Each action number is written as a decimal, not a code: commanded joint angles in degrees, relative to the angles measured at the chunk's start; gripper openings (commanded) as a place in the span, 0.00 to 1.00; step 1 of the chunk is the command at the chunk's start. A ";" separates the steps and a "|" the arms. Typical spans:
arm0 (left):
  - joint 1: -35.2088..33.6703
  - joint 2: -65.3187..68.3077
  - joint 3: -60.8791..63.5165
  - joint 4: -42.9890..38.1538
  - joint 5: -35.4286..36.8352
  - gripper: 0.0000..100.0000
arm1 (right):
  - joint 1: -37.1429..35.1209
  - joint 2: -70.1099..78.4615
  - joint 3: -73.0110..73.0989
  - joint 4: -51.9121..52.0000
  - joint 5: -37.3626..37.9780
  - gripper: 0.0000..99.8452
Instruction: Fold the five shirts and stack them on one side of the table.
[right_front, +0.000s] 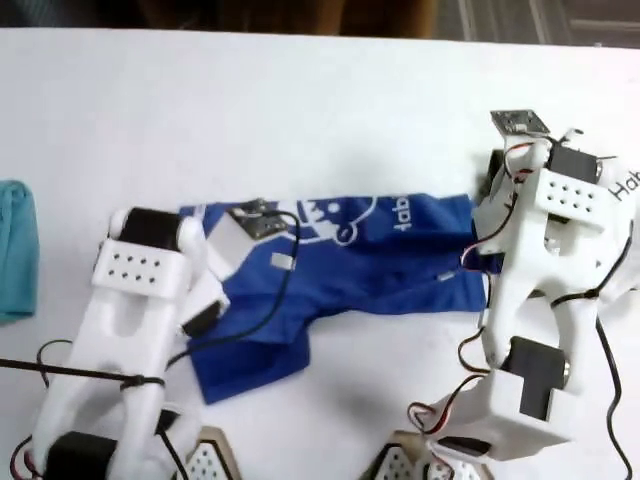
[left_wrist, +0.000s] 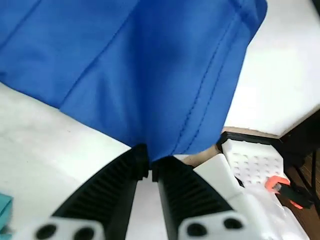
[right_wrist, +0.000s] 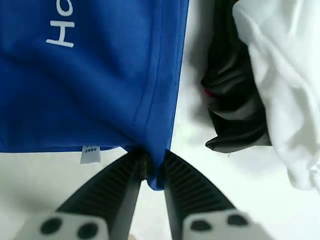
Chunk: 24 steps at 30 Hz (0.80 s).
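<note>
Closest to us, the left claw (left_wrist: 150, 170) has its two black ribbed fingers (left_wrist: 112, 187) pressed together on a fold of the blue shirt (left_wrist: 150, 75). The cloth fans out from the tips over the white tabletop (left_wrist: 45, 130). Off to one side of that claw we see a white perforated arm base (left_wrist: 252, 162) at the tabletop's edge.

We find the right claw (right_wrist: 152, 167) closed as well, pinching the same shirt at a stitched hem. Just beside its tips a small white tag (right_wrist: 90, 154) hangs from the hem; its print is too small for us to make out. Farther out from this claw, large white lettering (right_wrist: 60, 25) runs across the blue cloth. On the claw's other side, just clear of the blue shirt, lie a crumpled black cloth (right_wrist: 230, 110) and a white cloth (right_wrist: 280, 90), touching each other.

From above, we see the blue shirt lying rumpled between the two arms, with a white printed design (right_front: 340, 220) facing up. Well away from the left claw, at the tabletop's edge, sits a teal cloth (right_front: 15, 250).
</note>
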<state>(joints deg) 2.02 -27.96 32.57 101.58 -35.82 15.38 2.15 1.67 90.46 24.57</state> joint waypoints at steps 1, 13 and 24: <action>2.46 -1.58 0.04 0.70 -2.99 0.03 | 0.31 -0.31 -0.26 -0.84 0.53 0.02; 6.15 -1.58 -0.04 0.79 -13.80 0.10 | -0.66 -0.75 11.16 -5.58 0.53 0.02; -3.69 -1.41 -9.36 -3.16 -8.97 0.10 | -1.36 -0.40 13.80 -8.13 0.53 0.02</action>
<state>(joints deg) 1.05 -27.96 29.41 100.88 -51.91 14.42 2.15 15.74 82.99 24.57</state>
